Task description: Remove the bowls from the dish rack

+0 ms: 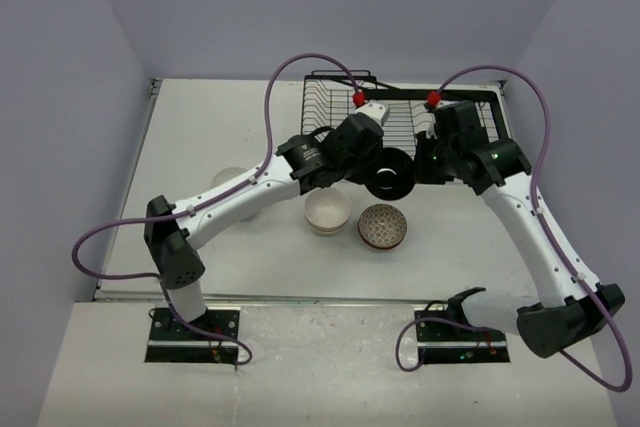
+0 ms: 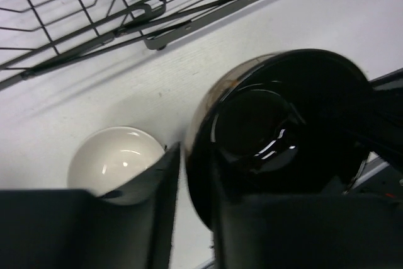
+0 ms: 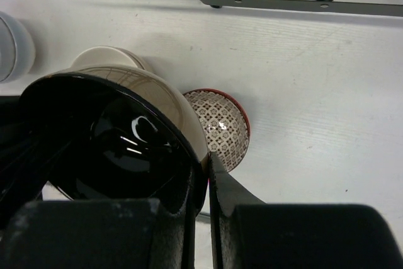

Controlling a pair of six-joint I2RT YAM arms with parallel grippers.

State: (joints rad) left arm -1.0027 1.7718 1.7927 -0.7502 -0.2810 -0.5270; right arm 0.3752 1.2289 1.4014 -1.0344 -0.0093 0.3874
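A glossy black bowl (image 1: 390,179) of round glazed ceramic, paler on its outer wall, appears to be held above the white table (image 1: 220,127) at the centre of the overhead view, just below the black wire dish rack (image 1: 400,107). It is pinched from both sides at once. The left gripper (image 2: 195,177) is closed on the rim in the lower middle of its wrist view, with one finger inside the wall and one outside. The right gripper (image 3: 203,184) is closed on the opposite rim in the same way.

The bowl is judged to be rigid, fairly light, slick with glaze and breakable if dropped. The rim is thin enough to be clamped. A hold there is best kept level, since the smooth wall could slip between the pads. One grip should be loosened only while the other is firm.

At least five bowls are counted:
- the black one;
- two stacked cream bowls (image 1: 328,212) and one reddish-brown patterned bowl (image 1: 383,227), set just beside each other on the table below it;
- one white bowl (image 1: 230,182) at centre left, partly hidden under the left arm.

One rack is seen. No bowl can be made out in its visible part, though some of it is covered by the arms.
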